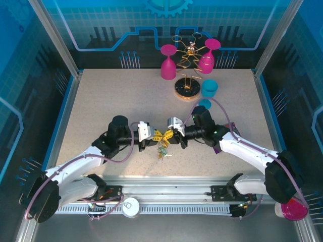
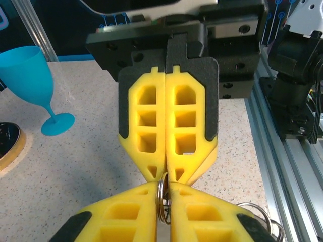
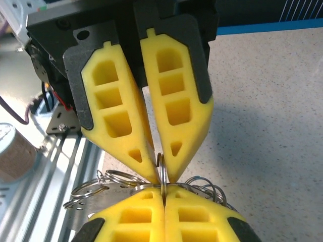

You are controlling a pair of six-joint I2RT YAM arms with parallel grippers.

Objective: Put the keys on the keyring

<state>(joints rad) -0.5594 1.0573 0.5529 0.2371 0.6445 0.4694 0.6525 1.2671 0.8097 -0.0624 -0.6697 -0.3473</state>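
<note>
Open surface (image 1: 101, 101) stretches left and back-left; right of centre at the back, a gold rack (image 1: 185, 89) with pink glasses (image 1: 168, 63) and a blue glass (image 1: 209, 88) block passage. Mid-front, left end effector (image 1: 157, 136) and right end effector (image 1: 169, 136) meet on the keyring (image 2: 162, 199), barring the gap.

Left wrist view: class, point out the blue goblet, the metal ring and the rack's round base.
blue goblet (image 2: 26, 70), left wrist view, its bowl.
metal ring (image 2: 162, 200), left wrist view, its edge between fingertips.
round base (image 2: 14, 151), left wrist view, its pale rim.
</note>
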